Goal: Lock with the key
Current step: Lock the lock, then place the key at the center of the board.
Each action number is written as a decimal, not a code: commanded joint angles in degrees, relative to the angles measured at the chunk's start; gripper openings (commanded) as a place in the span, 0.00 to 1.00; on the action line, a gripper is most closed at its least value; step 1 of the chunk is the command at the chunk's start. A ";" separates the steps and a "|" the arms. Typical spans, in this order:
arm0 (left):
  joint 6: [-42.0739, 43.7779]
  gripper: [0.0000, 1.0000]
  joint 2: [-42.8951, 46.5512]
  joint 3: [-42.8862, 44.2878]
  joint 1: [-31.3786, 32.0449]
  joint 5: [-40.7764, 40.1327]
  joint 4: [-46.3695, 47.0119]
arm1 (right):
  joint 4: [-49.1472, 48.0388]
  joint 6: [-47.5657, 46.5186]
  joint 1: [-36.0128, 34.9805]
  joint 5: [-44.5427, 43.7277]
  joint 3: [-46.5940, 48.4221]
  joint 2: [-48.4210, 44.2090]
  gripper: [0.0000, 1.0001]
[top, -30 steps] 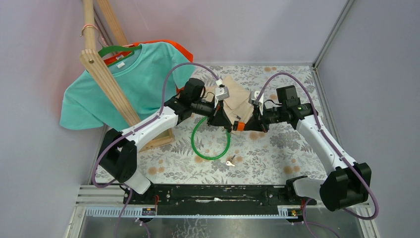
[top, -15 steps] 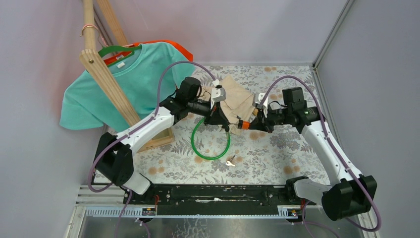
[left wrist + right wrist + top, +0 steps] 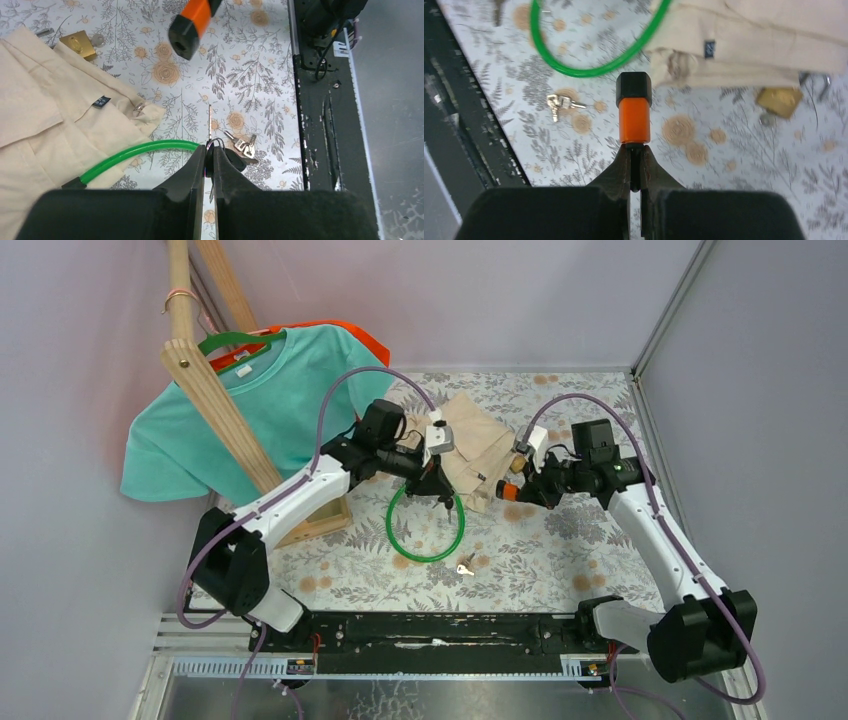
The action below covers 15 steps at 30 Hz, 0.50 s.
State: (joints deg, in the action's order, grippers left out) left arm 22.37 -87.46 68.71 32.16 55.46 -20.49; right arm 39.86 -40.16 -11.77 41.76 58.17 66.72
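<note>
Right gripper (image 3: 635, 150) is clamped on the rigid lock barrel (image 3: 634, 117), left gripper (image 3: 209, 150) on a key; light keys (image 3: 242, 145) are best pinched by the bow.

Left arm (image 3: 300, 495) & right arm (image 3: 655, 530) — white links, black joints, purple cables (image 3: 370, 369) looping alongside.

Keys (image 3: 465, 567) just outside green cable loop (image 3: 390, 527) on floral table (image 3: 545, 552)

Teal shirt (image 3: 290, 390) hangs on a wooden rack (image 3: 213, 405), upper left. Beige cloth (image 3: 485, 445) lies at centre on the floral table (image 3: 560, 560).
</note>
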 commanded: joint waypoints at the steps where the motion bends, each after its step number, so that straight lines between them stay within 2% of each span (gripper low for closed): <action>1: 5.08 0.00 0.68 0.41 4.43 -6.10 -0.08 | -5.42 11.28 1.24 -12.79 -1.56 0.77 0.00; 6: 5.06 0.00 -5.48 3.10 11.69 -11.88 1.07 | -6.06 16.27 5.89 -15.80 -2.87 3.66 0.00; 11: 2.43 0.00 -13.03 6.78 19.19 -16.85 4.85 | -5.31 18.14 12.93 -13.57 -2.88 7.48 0.00; 15: 0.57 0.00 -19.81 10.61 23.26 -20.47 7.13 | -5.48 18.62 14.74 -13.29 -3.91 7.41 0.00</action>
State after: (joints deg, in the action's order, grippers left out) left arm 24.77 -102.61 74.94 52.29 40.36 -18.70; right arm 36.45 -24.03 1.91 27.46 54.48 75.09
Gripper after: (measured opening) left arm 0.123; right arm 0.052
